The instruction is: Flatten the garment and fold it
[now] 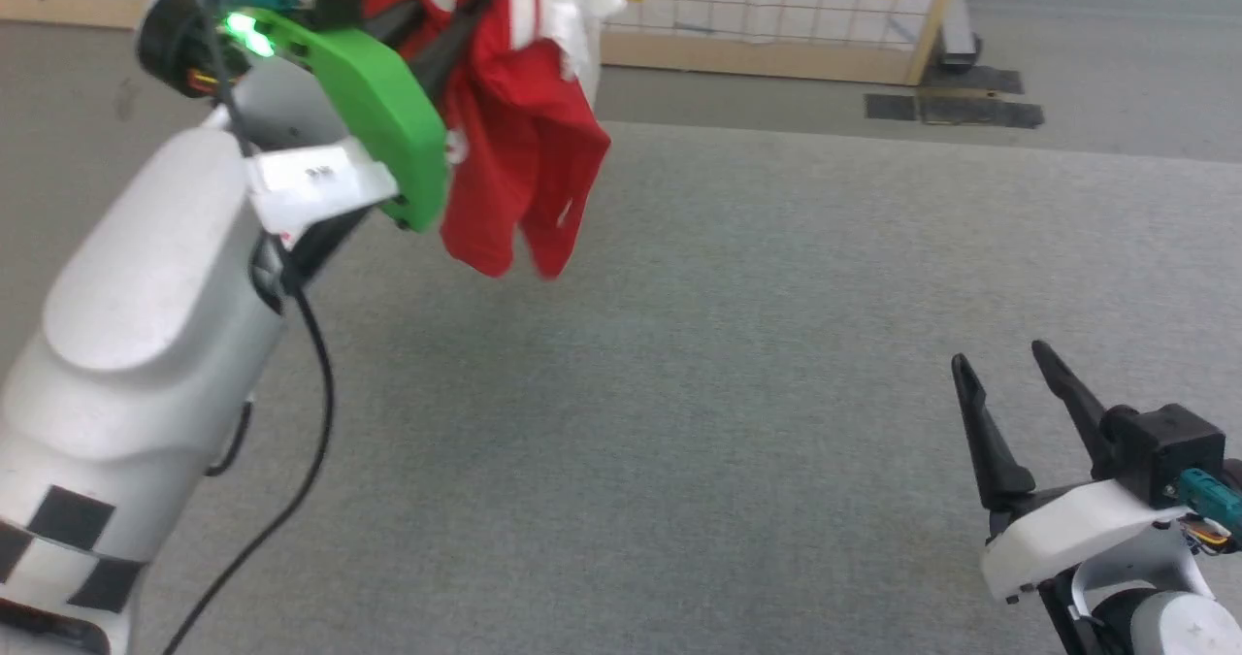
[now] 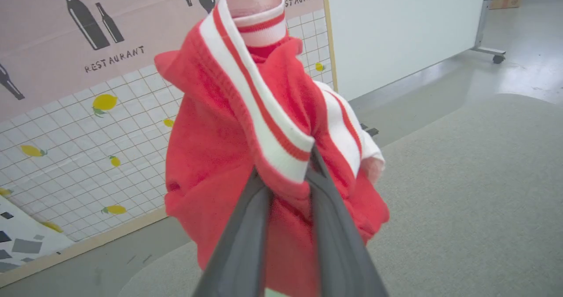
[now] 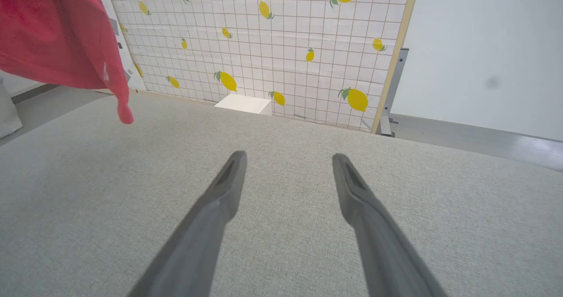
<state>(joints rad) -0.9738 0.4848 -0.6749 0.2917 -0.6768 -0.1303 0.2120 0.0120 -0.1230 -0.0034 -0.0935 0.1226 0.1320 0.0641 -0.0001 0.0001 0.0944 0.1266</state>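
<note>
Left pincer (image 2: 286, 174) pinches the garment (image 2: 211, 156) aloft; right pincer (image 3: 289, 157) gapes wide, empty.

word RESTAURANT in black capitals on pink bottle-print panel (image 2: 44, 64), repeated near its right edge, first letters hidden

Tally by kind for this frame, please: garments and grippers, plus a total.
Red jersey with white-and-red striped trim: 1
Dark two-fingered grippers: 2 (left gripper shut on the jersey, right gripper open)
Total: 3
</note>
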